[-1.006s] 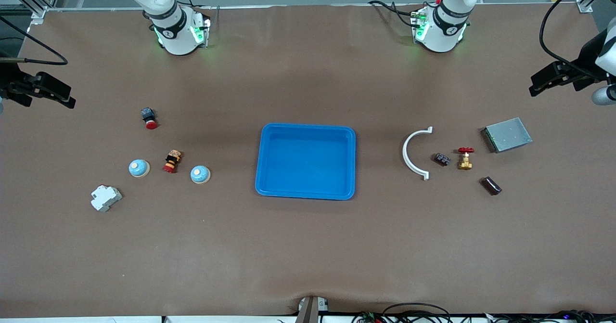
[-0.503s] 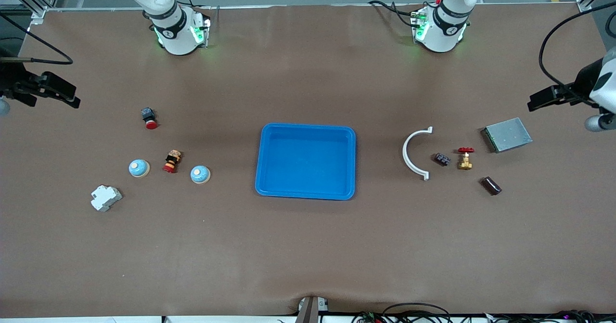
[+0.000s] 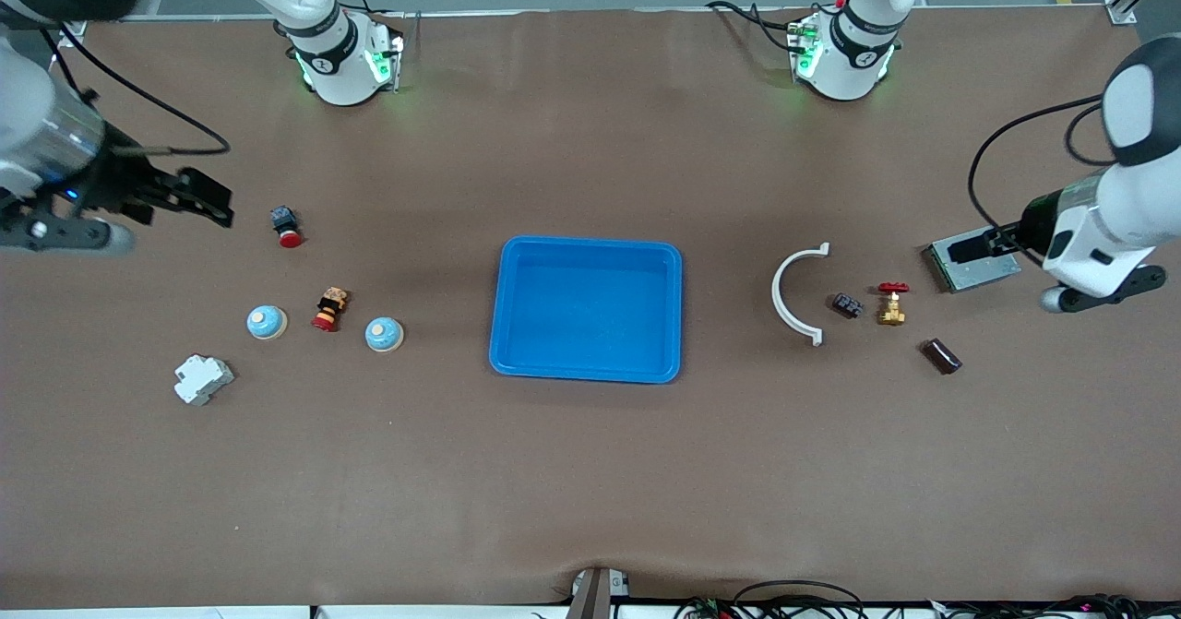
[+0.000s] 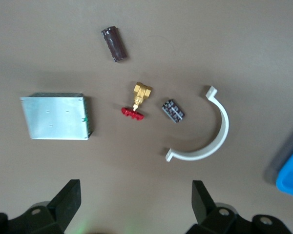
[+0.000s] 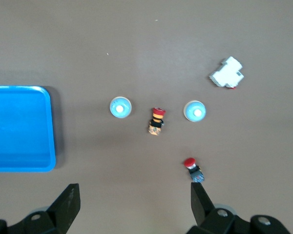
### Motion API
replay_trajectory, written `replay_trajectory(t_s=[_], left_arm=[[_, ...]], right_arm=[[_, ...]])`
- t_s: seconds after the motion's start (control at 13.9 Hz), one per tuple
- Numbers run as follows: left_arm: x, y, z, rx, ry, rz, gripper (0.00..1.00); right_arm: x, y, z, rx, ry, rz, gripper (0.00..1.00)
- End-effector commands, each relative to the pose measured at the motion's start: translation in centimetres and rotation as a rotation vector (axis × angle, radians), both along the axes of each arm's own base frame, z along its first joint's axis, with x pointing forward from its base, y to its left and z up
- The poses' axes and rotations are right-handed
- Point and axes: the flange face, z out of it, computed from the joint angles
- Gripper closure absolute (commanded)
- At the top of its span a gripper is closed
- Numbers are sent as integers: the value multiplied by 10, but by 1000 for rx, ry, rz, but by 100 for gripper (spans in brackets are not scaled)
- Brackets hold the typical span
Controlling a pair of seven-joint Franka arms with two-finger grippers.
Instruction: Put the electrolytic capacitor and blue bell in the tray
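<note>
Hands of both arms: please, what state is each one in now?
Left hand: open, holding nothing, over the metal box.
Right hand: open, holding nothing.

Tray cut off at edge

Brass valve, red handwheel: landmark. Just beside it, toward the right arm's end: black terminal block, then white curved clamp. Near it, toward the left arm's end: grey metal box. Well apart, toward the right arm's end: red pushbutton, red-and-yellow switch, white breaker.
</note>
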Motion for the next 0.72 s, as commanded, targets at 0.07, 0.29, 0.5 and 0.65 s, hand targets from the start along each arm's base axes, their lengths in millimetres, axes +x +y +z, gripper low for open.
replay_trajectory(t_s=[0.07, 0.29, 0.5, 0.65], left_arm=[[-21, 7, -43, -65, -3, 119, 0], [-18, -6, -59, -36, 3, 214, 0], [-22, -7, -97, -11, -17, 322, 0], [-26, -12, -108, -5, -30, 338, 0]], right_arm=[[8, 31, -58, -10, 4, -64, 0], [4, 46, -115, -12, 20, -40, 0], [-1, 45, -163, -15, 36, -40, 0], [-4, 45, -188, -15, 37, -41, 0]])
